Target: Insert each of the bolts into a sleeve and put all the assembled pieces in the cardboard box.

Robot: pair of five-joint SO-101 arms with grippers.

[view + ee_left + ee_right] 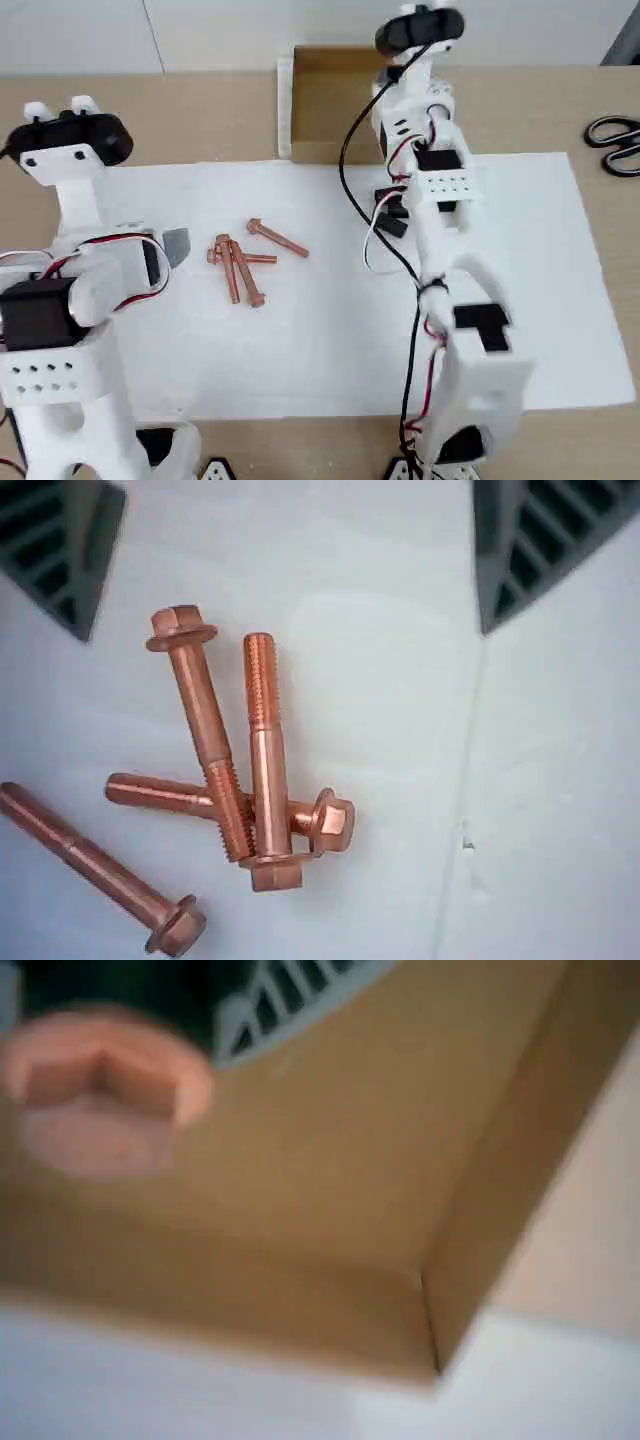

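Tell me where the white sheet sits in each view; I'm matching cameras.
High view: the white sheet covers mid-table, bolts on it, cardboard box at its far edge.
Left wrist view: the sheet is the background under four bolts.
Right wrist view: the sheet runs beside the box's corner.
Shared landmark: the box links high and right wrist; the bolts, high and left wrist.

Under my left gripper [285,580], its jaws spread wide, I see three copper bolts [262,780] crossed in a touching pile on the white sheet [400,710], a fourth bolt [90,865] just beside them.
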